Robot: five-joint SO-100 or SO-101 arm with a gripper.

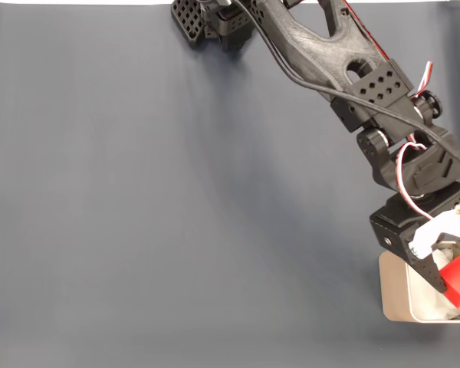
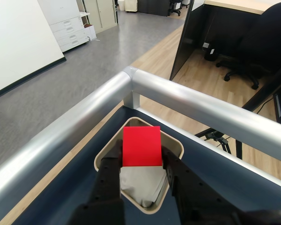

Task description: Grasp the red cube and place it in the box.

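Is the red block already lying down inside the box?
No, in the wrist view the red cube is pinched between the black fingers, held above the box and its white lining.

Bench: dark cloth, open across the whole left and middle of the fixed view; free passage there.

Lower right corner, fixed view: box sits at the frame's edge, the arm slanting down over it from the top centre, blocking that diagonal.

Tool hangs over the box mouth, red cube between its fingers, filling most of the opening. White lining lies below.

Wrist view: metal rail runs just beyond the box on two sides, meeting at a corner; it bars passage outward.
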